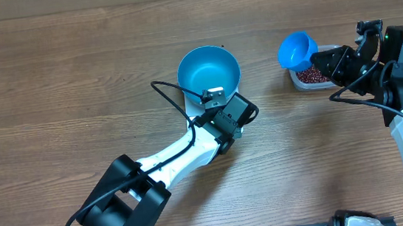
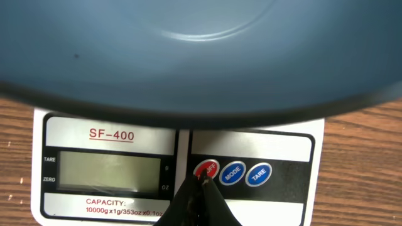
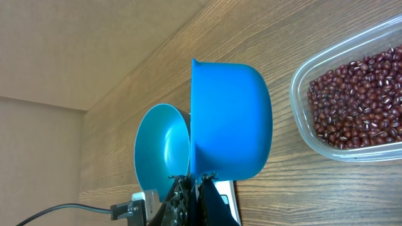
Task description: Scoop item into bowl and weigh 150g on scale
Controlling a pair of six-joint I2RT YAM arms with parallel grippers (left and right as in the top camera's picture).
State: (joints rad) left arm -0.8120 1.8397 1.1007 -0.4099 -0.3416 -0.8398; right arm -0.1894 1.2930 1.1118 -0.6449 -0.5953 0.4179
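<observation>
Flat white square scale [image 2: 113,135] being switched on.
Round red button [image 2: 206,168] should be pressed squarely by the left tool [image 2: 201,182], tips together; small blue plastic scoop [image 3: 229,119] is pinched by the right tool [image 3: 195,183].

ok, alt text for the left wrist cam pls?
The left gripper, closed to a point, aims at the red button on a white scale whose display is blank. A blue bowl overhangs the scale and fills the top of the frame, and the wooden table shows at the sides.
</observation>
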